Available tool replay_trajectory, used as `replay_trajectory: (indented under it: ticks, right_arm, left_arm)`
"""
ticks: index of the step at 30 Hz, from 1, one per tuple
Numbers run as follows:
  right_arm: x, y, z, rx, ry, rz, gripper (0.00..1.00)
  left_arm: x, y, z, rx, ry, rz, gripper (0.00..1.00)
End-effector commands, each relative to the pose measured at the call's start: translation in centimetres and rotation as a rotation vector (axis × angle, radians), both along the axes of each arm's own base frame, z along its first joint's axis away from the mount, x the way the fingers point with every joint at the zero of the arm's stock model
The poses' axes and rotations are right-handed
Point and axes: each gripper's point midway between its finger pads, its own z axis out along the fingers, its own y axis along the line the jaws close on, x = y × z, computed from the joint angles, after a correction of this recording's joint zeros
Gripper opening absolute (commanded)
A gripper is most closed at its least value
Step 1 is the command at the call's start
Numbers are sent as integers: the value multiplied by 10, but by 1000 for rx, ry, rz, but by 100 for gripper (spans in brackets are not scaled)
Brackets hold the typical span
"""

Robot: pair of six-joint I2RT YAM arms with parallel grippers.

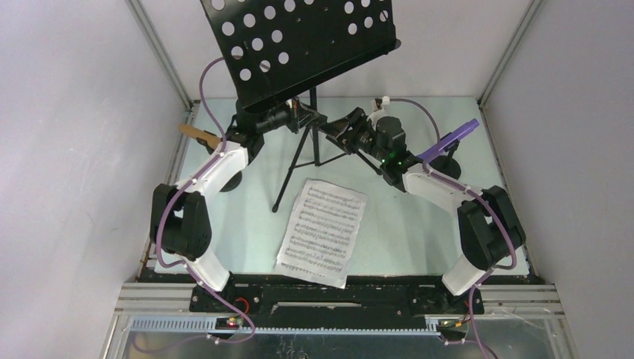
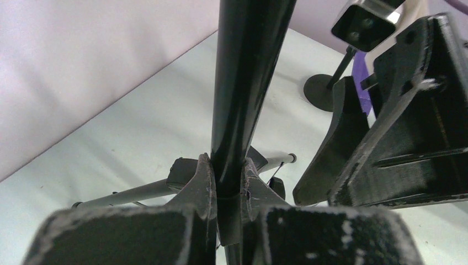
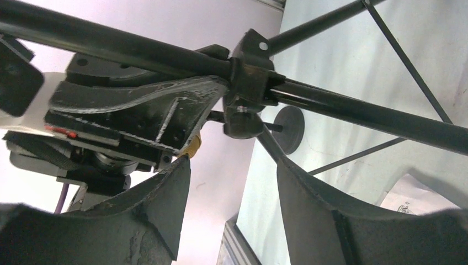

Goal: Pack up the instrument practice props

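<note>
The black perforated music rack (image 1: 299,45) stands at the back on its tripod legs (image 1: 295,168). My left gripper (image 1: 297,111) is shut on the rack's black pole (image 2: 248,83), which sits clamped between my fingers in the left wrist view, where the gripper (image 2: 227,176) fills the bottom edge. My right gripper (image 1: 345,133) is open and empty, just below the pole's clamp collar (image 3: 248,94) in the right wrist view (image 3: 232,165). White sheet-music pages (image 1: 323,230) lie flat in front. The tan microphone (image 1: 200,134) sits at left, the purple microphone (image 1: 448,142) at right on a round-based holder (image 1: 446,166).
Grey enclosure walls and aluminium frame rails (image 1: 161,60) close in both sides and the back. The tripod's thin braces (image 3: 408,61) spread over the pale green tabletop (image 1: 404,224). The other round holder base (image 1: 230,179) lies partly under my left arm.
</note>
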Motion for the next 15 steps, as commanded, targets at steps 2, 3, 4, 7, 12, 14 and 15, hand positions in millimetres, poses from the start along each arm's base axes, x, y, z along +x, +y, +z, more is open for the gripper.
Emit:
replay_trajectory:
  ticks: [2, 3, 4, 7, 12, 14, 15]
  right_arm:
    - [10, 8, 16, 69, 1, 18, 66]
    - [12, 9, 14, 71, 7, 17, 66]
    - [13, 9, 14, 75, 9, 15, 65]
    - [18, 12, 13, 92, 18, 18, 62]
    - [25, 15, 16, 102, 16, 18, 59]
    - [27, 15, 16, 102, 16, 14, 56]
    - [28, 15, 15, 101, 16, 12, 53]
  left_arm:
    - [6, -1, 16, -32, 12, 23, 8]
    - [6, -1, 16, -31, 11, 22, 8]
    - [6, -1, 16, -31, 10, 24, 8]
    - [6, -2, 17, -31, 9, 23, 8]
    - [6, -1, 17, -32, 10, 23, 8]
    - [6, -2, 16, -31, 10, 22, 8]
    - [7, -2, 17, -32, 10, 22, 8]
